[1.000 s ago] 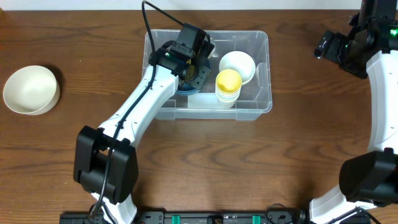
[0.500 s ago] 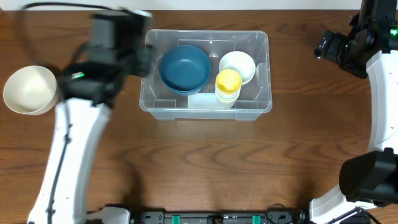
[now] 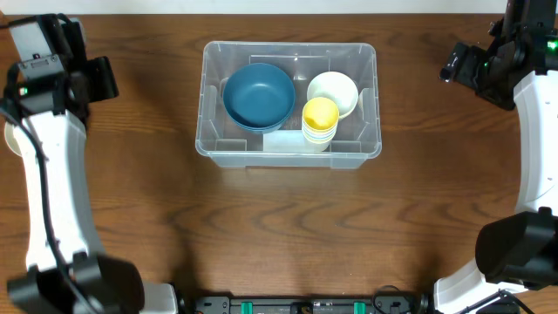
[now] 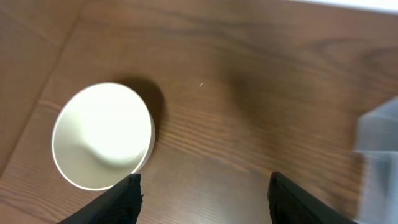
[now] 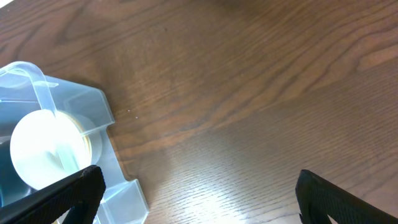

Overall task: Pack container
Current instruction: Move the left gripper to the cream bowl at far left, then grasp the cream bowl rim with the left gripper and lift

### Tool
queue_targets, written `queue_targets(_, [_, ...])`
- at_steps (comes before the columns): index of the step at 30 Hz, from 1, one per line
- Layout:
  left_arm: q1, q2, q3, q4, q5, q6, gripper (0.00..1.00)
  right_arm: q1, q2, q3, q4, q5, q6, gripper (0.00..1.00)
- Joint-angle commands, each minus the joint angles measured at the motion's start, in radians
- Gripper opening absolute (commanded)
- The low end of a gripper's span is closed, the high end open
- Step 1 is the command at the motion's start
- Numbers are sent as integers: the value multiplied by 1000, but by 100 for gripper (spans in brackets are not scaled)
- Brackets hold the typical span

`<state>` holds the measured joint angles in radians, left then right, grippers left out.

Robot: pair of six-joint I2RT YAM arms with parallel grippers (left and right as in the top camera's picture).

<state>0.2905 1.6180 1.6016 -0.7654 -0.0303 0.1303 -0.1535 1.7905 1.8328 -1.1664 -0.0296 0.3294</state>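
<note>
Container sits mid-table toward the far edge, holding a blue bowl, a white bowl and stacked yellow cups. A cream bowl is out on the table, well left of it. Left gripper hovers near that bowl, fingers apart, empty. Right gripper is off the container's right side, wide apart, empty. Step looks like fetching the last bowl. Next: drop onto its rim, pinch, carry over.

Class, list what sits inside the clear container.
A blue bowl, a white bowl and stacked yellow cups. Whatever lies beneath them in the container is covered.
</note>
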Motion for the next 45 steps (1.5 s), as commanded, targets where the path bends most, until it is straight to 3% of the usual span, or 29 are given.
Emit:
queue_targets(1, [39,93,4,24,-8,-13,66,-3,-15,12,-1,3,7,99])
queue_targets(9, [122,252,4,126,-8,-11,75,-3,-15,12,-1,3,7,99])
queue_targets(16, [187,316,4,225,-8,-11,75,-3,-15,12,-1,3,7,99])
queue_targets(28, [203,473,4,220,-7,-13,73,-3,-15,12,-1,3,7,99])
queue_targets(32, [203,487,-6,215,-7,-12,61,-3,-15,12,-1,3,7,99])
queue_targets(36, [203,487,-12,217,-7,-18,30,-3,-15,12,-1,3,7,99])
queue_targets(39, [203,487,-12,215,-7,-47,14,-3,-16,12,-1,3,7,99])
queue_targets(45, [203,487,-14,202,-7,-50,12,-3,-15,12,-1,3,7,99])
